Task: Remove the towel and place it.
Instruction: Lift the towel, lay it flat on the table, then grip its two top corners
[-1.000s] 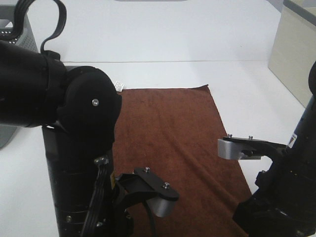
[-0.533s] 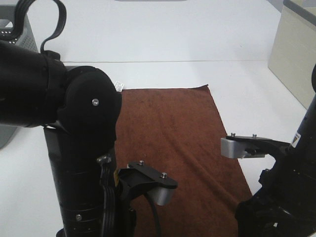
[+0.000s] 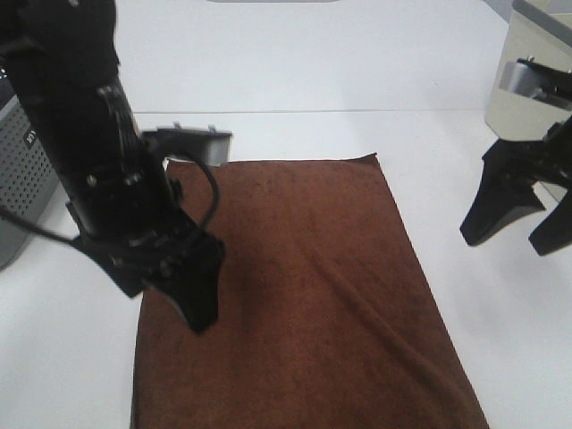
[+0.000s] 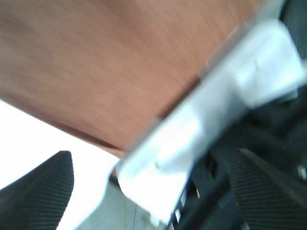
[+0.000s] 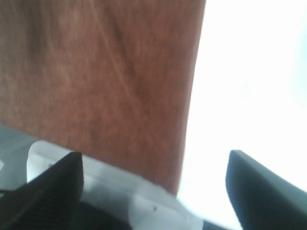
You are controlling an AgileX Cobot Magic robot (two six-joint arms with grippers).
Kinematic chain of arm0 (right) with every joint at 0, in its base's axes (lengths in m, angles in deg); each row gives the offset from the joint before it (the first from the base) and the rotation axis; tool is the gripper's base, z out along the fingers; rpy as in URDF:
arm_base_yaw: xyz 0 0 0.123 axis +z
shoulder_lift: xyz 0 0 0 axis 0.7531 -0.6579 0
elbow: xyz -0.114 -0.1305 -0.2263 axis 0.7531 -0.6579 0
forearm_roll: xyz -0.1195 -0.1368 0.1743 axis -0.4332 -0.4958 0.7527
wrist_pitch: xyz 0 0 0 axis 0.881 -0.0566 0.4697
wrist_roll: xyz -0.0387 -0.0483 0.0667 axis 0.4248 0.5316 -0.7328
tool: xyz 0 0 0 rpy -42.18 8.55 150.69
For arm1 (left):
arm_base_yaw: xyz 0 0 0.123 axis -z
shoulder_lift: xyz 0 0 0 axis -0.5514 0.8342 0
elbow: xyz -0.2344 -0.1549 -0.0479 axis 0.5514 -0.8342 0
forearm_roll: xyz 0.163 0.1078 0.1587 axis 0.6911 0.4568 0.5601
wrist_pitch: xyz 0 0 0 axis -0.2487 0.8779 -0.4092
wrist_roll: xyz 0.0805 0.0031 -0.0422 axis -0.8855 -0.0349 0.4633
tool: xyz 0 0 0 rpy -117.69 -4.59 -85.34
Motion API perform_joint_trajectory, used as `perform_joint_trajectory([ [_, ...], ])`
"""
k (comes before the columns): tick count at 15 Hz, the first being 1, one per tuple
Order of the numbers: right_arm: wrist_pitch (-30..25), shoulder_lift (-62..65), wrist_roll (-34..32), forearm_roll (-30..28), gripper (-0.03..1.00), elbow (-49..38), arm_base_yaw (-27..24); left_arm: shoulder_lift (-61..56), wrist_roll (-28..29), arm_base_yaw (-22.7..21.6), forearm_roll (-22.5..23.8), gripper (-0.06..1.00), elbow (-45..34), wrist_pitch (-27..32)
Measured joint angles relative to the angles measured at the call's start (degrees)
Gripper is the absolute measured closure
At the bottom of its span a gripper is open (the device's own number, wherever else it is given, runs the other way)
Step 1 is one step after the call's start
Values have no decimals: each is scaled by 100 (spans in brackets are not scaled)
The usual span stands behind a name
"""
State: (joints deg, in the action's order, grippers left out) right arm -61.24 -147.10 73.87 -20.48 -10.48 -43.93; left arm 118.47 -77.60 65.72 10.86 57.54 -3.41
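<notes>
Towel point(image 3: 304, 286): it lies spread flat on the white table point(image 3: 313, 63), its long sides running away from you, with a few soft ridges toward its near right part. It is not yet lifted.

Your left gripper point(image 3: 156, 281) hangs over the towel's left long edge, about midway along it. Its fingers point(image 4: 38, 191) are spread wide and hold nothing. They do not touch the cloth, though the wrist view is blurred. Your right gripper point(image 3: 505, 243) sits just off the towel's right long edge, its fingers point(image 5: 268, 187) likewise spread and empty.

Judgement: the arms bracket the towel's middle, one on each side. This suits a two-handed pick, since a wide cloth taken at one point would likely bunch and drag. The right gripper probably has to come in to the edge first.

Surface: smooth white. The towel's edges lie tight on it, so expect to press down to get a finger under.

Room: a grey basket point(image 3: 18, 179) stands beyond the towel's left edge, and a beige box point(image 3: 527, 98) beyond its far right corner. Which of them is the drop place, if either, is unclear.
</notes>
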Motion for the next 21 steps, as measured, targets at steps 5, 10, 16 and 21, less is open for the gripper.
perform_joint_trajectory([
  [5, 6, -1599, 109, -189, 14, 1919, -80, 859, -46, -1793, 69, 13, 1180, -430],
  [10, 6, -3438, 384, -252, 14, 3850, -80, 2229, -304, -2636, 109, 13, 2515, -693],
  [16, -74, -5139, 504, -57, 14, 5747, -80, 3713, -533, -2647, 46, 13, 4217, -716],
  [21, 6, -5546, 791, 138, 14, 5913, -80, 4068, -539, -2647, -212, 13, 4486, -728],
])
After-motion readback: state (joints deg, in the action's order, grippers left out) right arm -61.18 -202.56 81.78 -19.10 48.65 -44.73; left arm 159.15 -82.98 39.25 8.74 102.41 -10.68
